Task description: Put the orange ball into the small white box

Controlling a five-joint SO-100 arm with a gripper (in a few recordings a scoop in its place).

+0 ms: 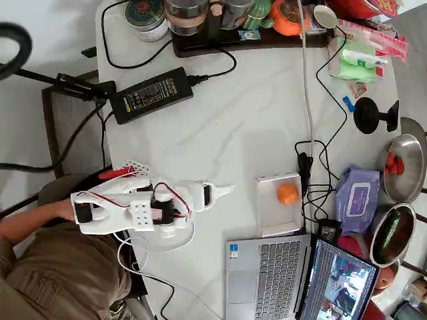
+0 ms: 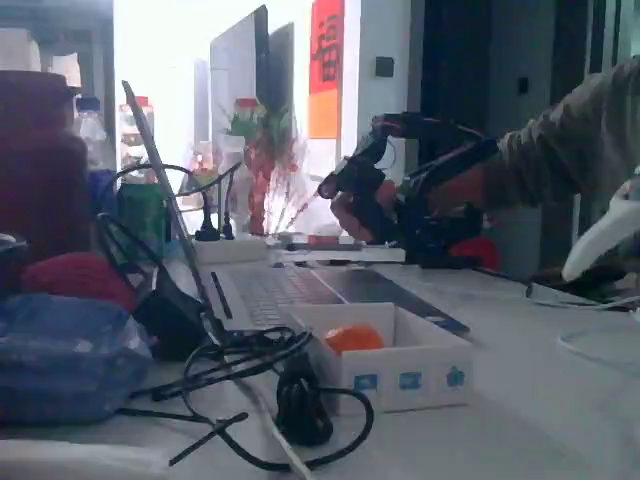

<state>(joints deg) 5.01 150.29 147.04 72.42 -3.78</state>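
Cables: in the fixed view a tangle of black cables (image 2: pixel 250 375) is lying nearest the camera on the counter (image 2: pixel 520 400), just in front of the box's left end.
Small white box: the small white box (image 2: pixel 420 365) is sitting on the counter just behind the cables; in the overhead view the box (image 1: pixel 270 213) is lying just above the laptop's keyboard and just left of the black cables.
Orange ball: the orange ball (image 2: pixel 353 338) is resting inside the box, its top showing above the rim; in the overhead view the ball (image 1: pixel 287 194) is sitting in the box's upper right part, close to the right wall.
Laptop: the silver laptop (image 1: pixel 267 273) is standing open at the bottom edge of the overhead view, beside the box.
Wipes pack: a purple wipes pack (image 1: pixel 357 199) is lying right of the box, beyond the cables.
Gripper: the white gripper (image 1: pixel 223 191) is pointing towards the box in the overhead view, well apart from it and carrying nothing; the fingers are well apart, the gripper partly open. In the fixed view a white finger (image 2: pixel 600 240) is showing at the right edge.
Power brick: a black power brick (image 1: pixel 152 95) is lying farther up the counter.
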